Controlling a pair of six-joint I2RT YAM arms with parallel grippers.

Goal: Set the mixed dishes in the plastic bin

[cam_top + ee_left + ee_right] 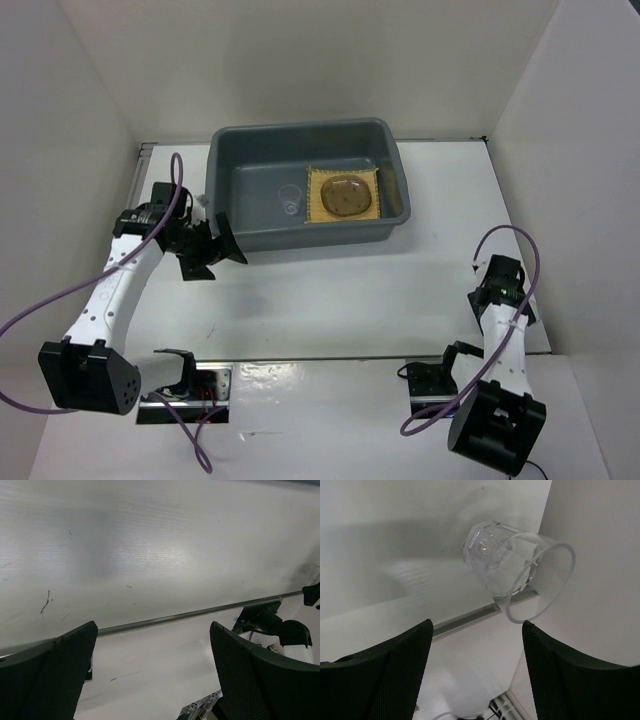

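The grey plastic bin (228, 170) sits at the far side of the white bench (350, 290). Inside it, the square bamboo mat (316, 182) lies flat on the bottom, on the right side. A see-through round plate (348, 195) lies on top of the mat. A small clear cup (290, 198) sits in the bin too, just beside the mat on its left.

The left gripper (215, 255) is outside the bin, just beside its near left corner. Its jaws are spread wide and hold nothing. In its own wrist view, only the bare bench and a dark line (190, 614) across it show between the jaws.

The right gripper (476, 625) is well apart from the bin, near the right wall (600, 605), with its arm folded up. Its jaws are released too, with nothing between them. Past the jaws, a second clear cup (515, 565) stands upright on the bench, close to the white wall. Its open mouth points up. The jaws do not touch it. I cannot tell if this cup touches the wall.
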